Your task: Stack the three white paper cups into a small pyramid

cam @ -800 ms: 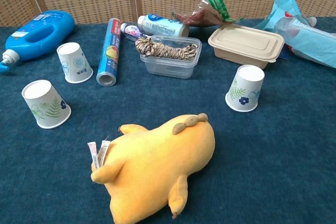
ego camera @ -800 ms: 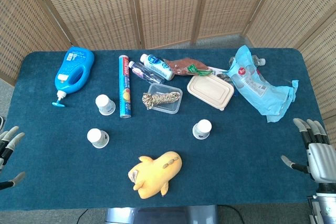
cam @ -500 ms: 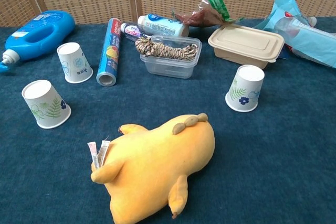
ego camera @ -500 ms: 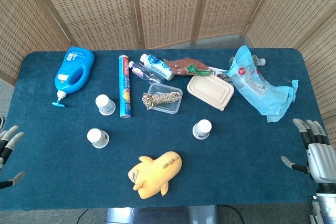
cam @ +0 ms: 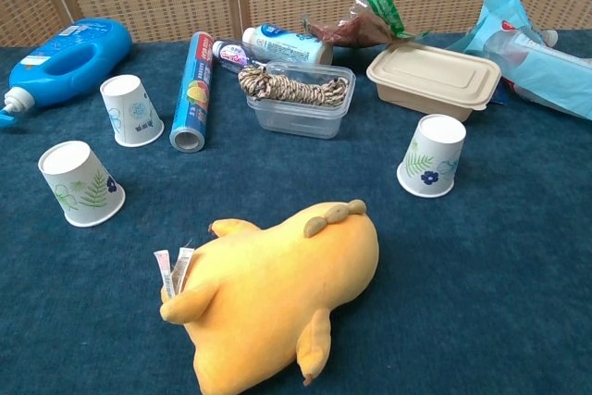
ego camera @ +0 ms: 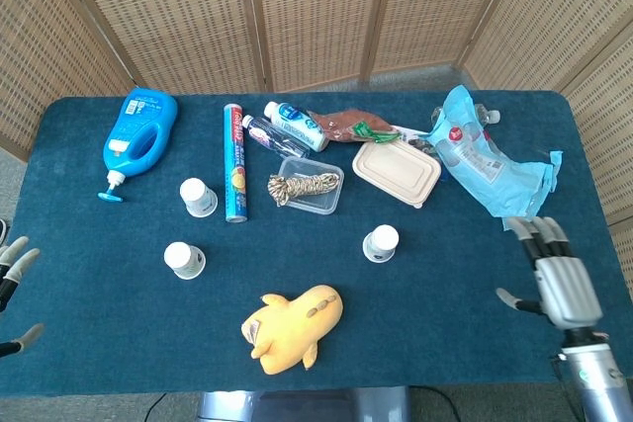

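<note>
My right hand (ego camera: pixel 556 282) has come inward over the dark blue cloth table (ego camera: pixel 445 333) since half a second ago; its fingers are spread and it holds nothing. My left hand (ego camera: pixel 12 289), also released, has slipped further off the edge. None of the three white paper cups with printed leaves has moved. The nearest cup (ego camera: pixel 380 242) stands inverted well to the left of my right hand. The other two (ego camera: pixel 184 259) (ego camera: pixel 198 196) lie beyond it. I judge the reach just begun, stacking not started.

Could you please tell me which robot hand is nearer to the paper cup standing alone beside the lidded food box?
Right. The right robot hand is right of that paper cup; the left robot hand sits at the far left edge.
</note>
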`<action>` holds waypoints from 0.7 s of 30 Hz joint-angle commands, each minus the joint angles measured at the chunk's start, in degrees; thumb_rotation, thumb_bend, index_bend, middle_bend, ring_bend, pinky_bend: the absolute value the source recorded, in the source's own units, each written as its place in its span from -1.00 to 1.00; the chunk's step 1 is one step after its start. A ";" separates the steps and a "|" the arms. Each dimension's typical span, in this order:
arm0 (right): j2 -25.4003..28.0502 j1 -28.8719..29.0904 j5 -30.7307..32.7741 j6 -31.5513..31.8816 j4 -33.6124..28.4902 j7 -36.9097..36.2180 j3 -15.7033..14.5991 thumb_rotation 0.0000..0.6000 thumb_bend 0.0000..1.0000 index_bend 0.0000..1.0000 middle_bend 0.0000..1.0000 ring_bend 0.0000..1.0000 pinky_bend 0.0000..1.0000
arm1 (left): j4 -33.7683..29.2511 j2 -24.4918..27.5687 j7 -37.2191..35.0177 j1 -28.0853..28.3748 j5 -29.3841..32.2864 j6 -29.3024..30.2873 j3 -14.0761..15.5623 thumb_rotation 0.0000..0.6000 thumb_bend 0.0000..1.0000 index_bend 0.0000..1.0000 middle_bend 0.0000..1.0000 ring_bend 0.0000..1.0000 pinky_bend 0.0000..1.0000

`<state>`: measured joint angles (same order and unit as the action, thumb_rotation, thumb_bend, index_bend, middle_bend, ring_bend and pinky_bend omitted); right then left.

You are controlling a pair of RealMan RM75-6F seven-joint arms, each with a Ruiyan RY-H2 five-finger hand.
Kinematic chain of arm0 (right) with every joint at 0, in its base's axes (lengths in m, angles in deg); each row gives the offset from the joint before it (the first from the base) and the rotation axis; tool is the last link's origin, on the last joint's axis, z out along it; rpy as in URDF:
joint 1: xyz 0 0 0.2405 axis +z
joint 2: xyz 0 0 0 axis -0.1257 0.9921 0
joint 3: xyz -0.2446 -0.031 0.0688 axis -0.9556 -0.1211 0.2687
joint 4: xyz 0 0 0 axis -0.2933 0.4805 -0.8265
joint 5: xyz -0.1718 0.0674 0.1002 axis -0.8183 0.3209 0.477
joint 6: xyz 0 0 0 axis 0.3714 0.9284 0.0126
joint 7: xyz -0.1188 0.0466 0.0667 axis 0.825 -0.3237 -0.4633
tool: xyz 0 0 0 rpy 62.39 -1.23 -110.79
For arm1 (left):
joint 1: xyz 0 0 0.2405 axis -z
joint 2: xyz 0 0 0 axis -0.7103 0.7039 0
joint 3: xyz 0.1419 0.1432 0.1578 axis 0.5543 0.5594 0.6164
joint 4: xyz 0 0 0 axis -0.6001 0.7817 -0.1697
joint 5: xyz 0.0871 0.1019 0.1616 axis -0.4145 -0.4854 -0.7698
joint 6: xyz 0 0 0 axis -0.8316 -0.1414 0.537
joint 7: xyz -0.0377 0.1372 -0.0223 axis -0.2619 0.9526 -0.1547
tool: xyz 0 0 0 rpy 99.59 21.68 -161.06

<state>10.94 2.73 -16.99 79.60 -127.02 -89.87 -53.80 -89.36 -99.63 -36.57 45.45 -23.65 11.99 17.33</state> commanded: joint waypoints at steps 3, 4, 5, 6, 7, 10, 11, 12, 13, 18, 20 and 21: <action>-2.48 5.30 2.42 -7.96 -4.82 5.30 0.88 1.00 -1.00 -1.00 -0.94 -1.00 -0.90 | 0.12 -0.18 0.52 0.13 0.36 -0.56 -0.02 1.00 -0.51 -1.00 -1.00 -1.00 -1.00; -2.88 6.07 3.05 -9.19 -5.48 5.97 1.01 1.00 -1.00 -1.00 -0.94 -1.00 -0.90 | 0.12 -0.21 0.50 0.16 0.44 -0.66 -0.04 1.00 -0.51 -1.00 -1.00 -1.00 -1.00; -3.33 6.82 3.56 -10.24 -5.98 6.81 1.17 1.00 -1.00 -1.00 -0.94 -1.00 -0.89 | 0.13 -0.23 0.45 0.19 0.55 -0.75 -0.06 1.00 -0.51 -1.00 -1.00 -1.00 -1.00; -4.11 7.82 4.08 -11.38 -6.35 8.21 1.44 1.00 -1.00 -1.00 -0.93 -1.00 -0.87 | 0.15 -0.25 0.43 0.23 0.69 -0.83 -0.13 1.00 -0.51 -1.00 -1.00 -1.00 -1.00; -4.81 8.57 4.48 -12.11 -6.43 9.39 1.69 1.00 -1.00 -1.00 -0.93 -1.00 -0.85 | 0.15 -0.26 0.43 0.26 0.80 -0.90 -0.17 1.00 -0.51 -1.00 -1.00 -1.00 -1.00; -7.52 11.40 6.39 -14.85 -6.15 12.53 2.88 1.00 -1.00 -1.00 -0.89 -1.00 -0.81 | 0.13 -0.26 0.29 0.38 1.10 -1.19 -0.25 1.00 -0.51 -1.00 -1.00 -1.00 -1.00; -8.56 12.64 7.49 -16.19 -5.80 13.41 3.45 1.00 -1.00 -1.00 -0.87 -1.00 -0.80 | 0.13 -0.26 0.30 0.41 1.23 -1.30 -0.29 1.00 -0.51 -1.00 -1.00 -1.00 -1.00; -9.32 13.56 8.46 -17.15 -5.46 14.18 3.88 1.00 -1.00 -1.00 -0.86 -1.00 -0.80 | 0.13 -0.26 0.26 0.42 1.31 -1.35 -0.30 1.00 -0.51 -1.00 -1.00 -1.00 -1.00; -10.09 14.45 9.53 -18.07 -5.10 15.05 4.31 1.00 -1.00 -1.00 -0.85 -1.00 -0.79 | 0.13 -0.25 0.22 0.44 1.37 -1.40 -0.31 1.00 -0.51 -1.00 -1.00 -1.00 -1.00; -14.27 18.68 15.00 -21.60 -3.41 19.92 5.89 1.00 -1.00 -1.00 -0.78 -0.99 -0.77 | 0.41 -0.29 -0.07 0.49 2.15 -1.73 -0.50 1.00 -0.51 -1.00 -1.00 -1.00 -1.00; -15.91 20.06 16.61 -22.35 -2.38 21.27 6.28 1.00 -1.00 -1.00 -0.76 -0.97 -0.74 | 0.52 -0.31 -0.18 0.64 2.55 -2.12 -0.59 1.00 -0.51 -1.00 -1.00 -1.00 -1.00; -16.54 20.61 17.26 -22.65 -1.89 21.63 6.44 1.00 -1.00 -1.00 -0.76 -0.96 -0.74 | 0.53 -0.29 -0.22 0.71 2.67 -2.28 -0.61 1.00 -0.51 -1.00 -1.00 -1.00 -1.00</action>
<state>-4.55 22.44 -0.76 57.77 -129.81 -69.19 -47.91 -88.85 -99.93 -36.76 46.11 -21.04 9.76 16.75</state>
